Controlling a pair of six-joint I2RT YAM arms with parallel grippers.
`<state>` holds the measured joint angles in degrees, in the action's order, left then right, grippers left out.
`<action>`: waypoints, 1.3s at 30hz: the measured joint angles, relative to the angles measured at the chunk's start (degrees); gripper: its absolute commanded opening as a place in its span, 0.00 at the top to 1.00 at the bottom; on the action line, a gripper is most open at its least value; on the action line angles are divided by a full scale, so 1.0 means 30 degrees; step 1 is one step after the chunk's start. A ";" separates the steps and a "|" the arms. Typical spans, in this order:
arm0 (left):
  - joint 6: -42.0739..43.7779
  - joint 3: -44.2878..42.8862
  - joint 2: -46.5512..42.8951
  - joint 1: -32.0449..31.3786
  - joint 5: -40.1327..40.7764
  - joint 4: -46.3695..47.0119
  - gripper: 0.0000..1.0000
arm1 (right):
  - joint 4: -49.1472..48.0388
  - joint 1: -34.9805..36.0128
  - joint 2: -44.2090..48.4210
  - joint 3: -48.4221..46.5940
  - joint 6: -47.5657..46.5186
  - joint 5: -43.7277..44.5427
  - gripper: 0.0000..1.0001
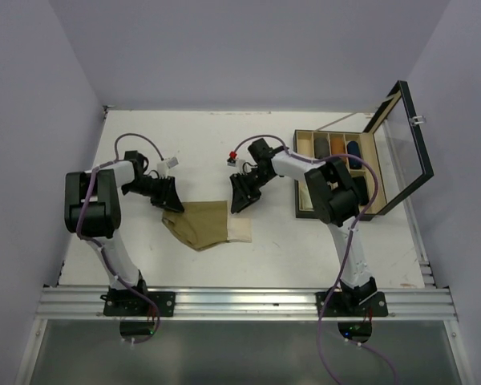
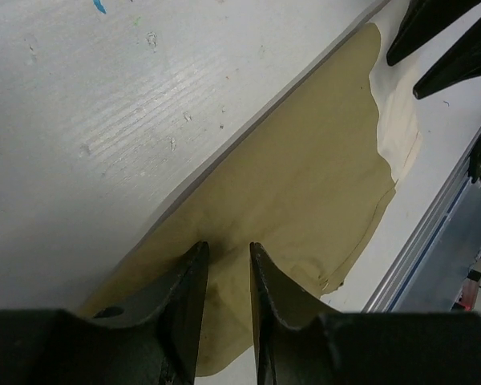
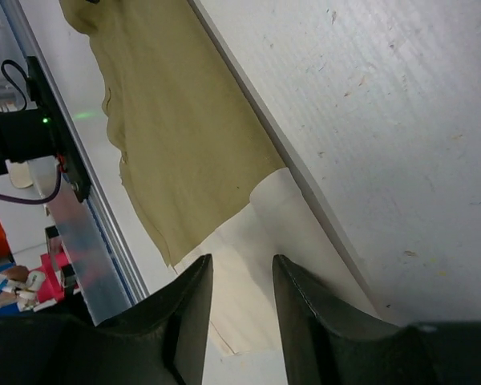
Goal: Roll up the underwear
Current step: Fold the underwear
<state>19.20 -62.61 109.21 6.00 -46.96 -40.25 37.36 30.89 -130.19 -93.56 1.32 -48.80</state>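
One olive-tan underwear [image 1: 200,224] lies flat on the white table [image 1: 200,144], its cream waistband [image 1: 240,228] at the right end. My left gripper [image 1: 173,206] stands over the cloth's upper left corner. In the left wrist view its jaws [image 2: 228,247] are a narrow gap apart, with the underwear [image 2: 313,168] showing between them and nothing pinched. My right gripper [image 1: 240,205] hangs at the waistband's far edge. Its jaws [image 3: 242,258] are open above the waistband [image 3: 260,241], and the tan cloth [image 3: 176,120] stretches away beyond.
An open wooden box [image 1: 296,178] with a raised glass lid [image 1: 405,152] stands at the right, with rolled dark items in its compartments. An aluminium rail [image 1: 248,303] runs along the near table edge. Purple walls close the back and sides.
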 measured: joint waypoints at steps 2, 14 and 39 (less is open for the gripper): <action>0.0131 -0.0299 0.0153 0.0051 -0.0131 -0.0401 0.62 | 0.0415 -0.0240 -0.0430 -0.0627 -0.0284 -0.0138 0.63; 0.7023 -0.2397 -0.3177 -0.0918 -0.1406 -0.4881 0.61 | 0.1785 -0.0393 0.2579 0.0707 -0.2652 -0.0240 0.70; 0.8480 -0.0809 -0.4182 -0.0714 0.0168 -0.4007 0.49 | -0.0131 0.0940 0.6790 0.5391 -0.4277 0.0772 0.58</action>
<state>44.64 -65.04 96.66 3.86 -46.46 -52.27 36.97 33.71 -109.82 -77.38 -11.51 -46.48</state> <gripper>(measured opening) 0.478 0.379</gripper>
